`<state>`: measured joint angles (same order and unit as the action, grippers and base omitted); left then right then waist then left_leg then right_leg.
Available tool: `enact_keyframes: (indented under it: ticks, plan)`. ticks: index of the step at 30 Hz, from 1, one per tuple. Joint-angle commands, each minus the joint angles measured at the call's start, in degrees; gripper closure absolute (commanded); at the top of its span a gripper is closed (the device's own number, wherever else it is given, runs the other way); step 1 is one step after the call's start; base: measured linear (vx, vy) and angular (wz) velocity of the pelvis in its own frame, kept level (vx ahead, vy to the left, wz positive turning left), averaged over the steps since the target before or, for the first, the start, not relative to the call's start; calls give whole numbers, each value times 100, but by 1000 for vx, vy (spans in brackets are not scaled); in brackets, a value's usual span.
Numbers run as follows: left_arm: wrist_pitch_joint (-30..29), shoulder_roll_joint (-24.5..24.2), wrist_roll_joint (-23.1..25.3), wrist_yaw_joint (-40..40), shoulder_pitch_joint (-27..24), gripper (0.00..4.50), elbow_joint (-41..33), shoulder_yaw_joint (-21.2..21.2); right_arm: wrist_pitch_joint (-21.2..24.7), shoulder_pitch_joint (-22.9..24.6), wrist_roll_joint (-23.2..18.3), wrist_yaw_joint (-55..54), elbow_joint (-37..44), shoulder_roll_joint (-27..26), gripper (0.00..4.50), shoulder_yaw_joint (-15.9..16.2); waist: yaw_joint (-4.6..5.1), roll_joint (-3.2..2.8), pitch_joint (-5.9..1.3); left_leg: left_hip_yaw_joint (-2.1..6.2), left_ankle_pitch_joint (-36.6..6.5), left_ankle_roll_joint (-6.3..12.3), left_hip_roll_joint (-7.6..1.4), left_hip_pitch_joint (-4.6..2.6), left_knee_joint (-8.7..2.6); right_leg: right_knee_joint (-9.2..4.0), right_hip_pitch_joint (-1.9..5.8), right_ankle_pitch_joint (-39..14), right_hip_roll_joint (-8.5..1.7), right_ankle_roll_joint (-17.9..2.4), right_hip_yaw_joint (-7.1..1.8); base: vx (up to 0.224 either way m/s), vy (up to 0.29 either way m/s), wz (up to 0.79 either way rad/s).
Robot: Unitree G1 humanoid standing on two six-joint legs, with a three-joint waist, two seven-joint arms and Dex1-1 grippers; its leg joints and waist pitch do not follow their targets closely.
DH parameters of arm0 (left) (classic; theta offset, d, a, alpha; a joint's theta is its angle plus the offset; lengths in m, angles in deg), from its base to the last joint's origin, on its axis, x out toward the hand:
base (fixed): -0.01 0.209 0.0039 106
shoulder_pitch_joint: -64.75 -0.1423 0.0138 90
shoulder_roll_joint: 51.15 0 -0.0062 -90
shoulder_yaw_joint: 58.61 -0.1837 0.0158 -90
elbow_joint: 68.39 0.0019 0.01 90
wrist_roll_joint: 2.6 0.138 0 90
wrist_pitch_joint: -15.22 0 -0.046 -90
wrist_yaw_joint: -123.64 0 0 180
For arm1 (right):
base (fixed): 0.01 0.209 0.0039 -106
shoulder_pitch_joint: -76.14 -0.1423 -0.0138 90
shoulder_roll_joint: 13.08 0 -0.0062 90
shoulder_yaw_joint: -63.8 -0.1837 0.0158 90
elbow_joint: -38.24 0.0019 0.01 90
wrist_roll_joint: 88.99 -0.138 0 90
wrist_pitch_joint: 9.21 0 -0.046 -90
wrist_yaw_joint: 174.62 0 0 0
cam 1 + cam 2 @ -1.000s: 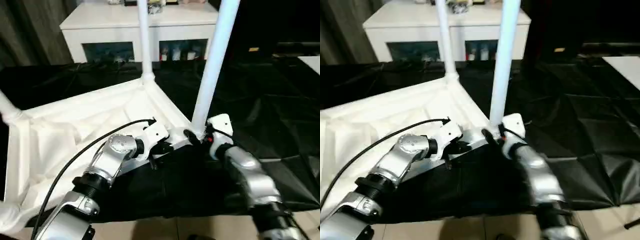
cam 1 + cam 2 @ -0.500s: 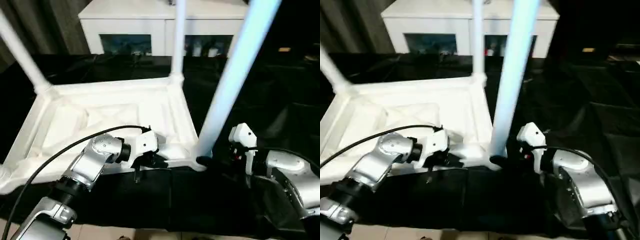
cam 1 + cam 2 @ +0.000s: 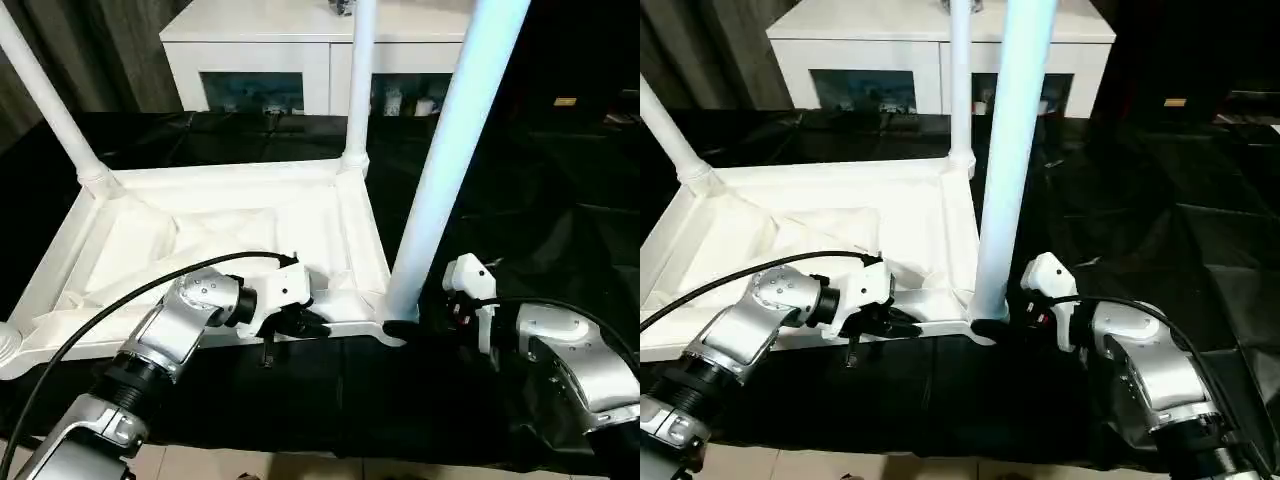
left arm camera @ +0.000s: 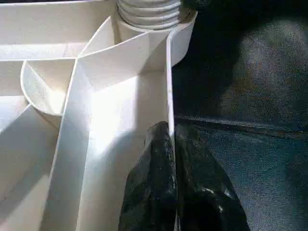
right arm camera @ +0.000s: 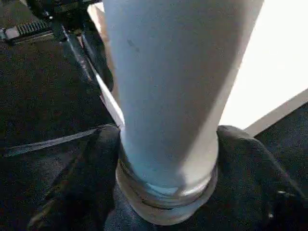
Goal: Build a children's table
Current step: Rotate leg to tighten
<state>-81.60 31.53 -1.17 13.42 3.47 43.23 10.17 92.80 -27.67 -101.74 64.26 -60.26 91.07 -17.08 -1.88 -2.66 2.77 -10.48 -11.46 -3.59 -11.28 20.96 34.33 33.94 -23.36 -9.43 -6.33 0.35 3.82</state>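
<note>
The children's table (image 3: 230,230) lies upside down on black cloth, white, ribbed underside up. Three legs stand in its corner sockets: the near-right leg (image 3: 450,150), a back leg (image 3: 360,70) and a left leg (image 3: 45,95). My left gripper (image 3: 300,322) is shut on the thin front rim (image 4: 169,86), close to the near-right corner; its two black fingers (image 4: 154,173) pinch the wall. My right gripper (image 3: 405,325) sits at the base of the near-right leg (image 5: 168,86), one finger (image 5: 96,163) on each side against the threaded foot.
A low white cabinet (image 3: 300,40) with dark glass openings stands behind the table. Black cloth (image 3: 540,200) covers the surface to the right and in front. A black cable (image 3: 130,305) runs along my left forearm. A strip of pale floor (image 3: 300,468) shows at the near edge.
The camera has shifted. My right gripper has come in closer around the near-right leg's base and its fingers have narrowed. My left gripper keeps its pinch on the rim.
</note>
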Motion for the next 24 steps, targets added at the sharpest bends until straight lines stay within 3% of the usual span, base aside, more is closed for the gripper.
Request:
enact_keyframes:
  ticks: [1, 7, 10, 11, 12, 13, 14, 16, 19, 20, 24]
  plan:
    - [17, -50, 20, 90, 10, 450, -38, -92, -40, -101, 15, 12, -75, 54, 171, -38, 1, 94, -376, 13, -1091, 411, -147, -29, -414, -334, 304, -1081, -156, -1462, -195, 0, 0, 0]
    - [22, -39, 96, -68, 17, 450, 59, -85, -7, -106, 185, -192, -300, -44, 182, 15, 2, 104, -387, 11, -965, 463, -143, -20, -396, -319, 306, -991, -149, -1483, -191, 0, 0, 0]
    - [-81, 31, 109, -211, 14, 450, 88, -56, 50, -191, 397, -667, -532, -188, 183, 4, 39, 101, -358, 20, -1214, 338, -126, -7, -424, -354, 296, -1384, -144, -1398, -179, 0, 0, 0]
    - [-250, 215, 203, -647, 52, 450, 211, 13, 149, -328, 649, -1507, -906, -511, 184, -85, 52, 111, -354, 20, -1296, 292, -132, -17, -433, -371, 293, -1521, -145, -1353, -181, 0, 0, 0]
    - [-261, 228, 209, -678, 56, 450, 221, 18, 154, -336, 660, -1556, -927, -532, 184, -91, 89, 100, -339, 23, -1456, 181, -117, -24, -443, -395, 263, -1787, -143, -1276, -179, 0, 0, 0]
    - [-402, 433, 242, -1053, 108, 450, 319, 99, 305, -421, 732, -2228, -1097, -879, 184, -212, 106, 103, -333, 29, -1576, 130, -108, -34, -452, -426, 262, -1989, -141, -1209, -170, 0, 0, 0]
    - [-566, 643, 249, -1373, 164, 450, 360, 168, 534, -476, 772, -2880, -1139, -1242, 184, -335, 183, 136, -322, 49, -1791, 0, -96, -31, -472, -462, 240, -2352, -137, -1063, -166, 0, 0, 0]
    - [-703, 801, 243, -1597, 207, 450, 375, 220, 709, -509, 829, -3354, -1145, -1494, 184, -408, 218, 138, -330, 83, -1982, -80, -92, -46, -485, -491, 243, -2621, -141, -895, -149, 0, 0, 0]
    - [-987, 1204, 324, -2315, 382, 450, 462, 331, 922, -571, 972, -4515, -1168, -2135, 184, -590, 267, 128, -324, 78, -2163, -121, -81, -92, -485, -534, 172, -2671, -127, -852, -168, 0, 0, 0]
    - [-1006, 1295, 362, -2466, 431, 450, 504, 336, 890, -589, 1020, -4677, -1171, -2293, 184, -555, 287, 148, -328, 94, -2206, -110, -67, -80, -495, -542, 184, -2694, -116, -798, -156, 0, 0, 0]
    - [-946, 1409, 490, -2525, 477, 450, 547, 249, 623, -595, 1065, -4610, -1008, -2584, 184, -306, 300, 127, -326, 114, -2322, -38, -64, -60, -508, -568, 183, -2731, -125, -712, -149, 0, 0, 0]
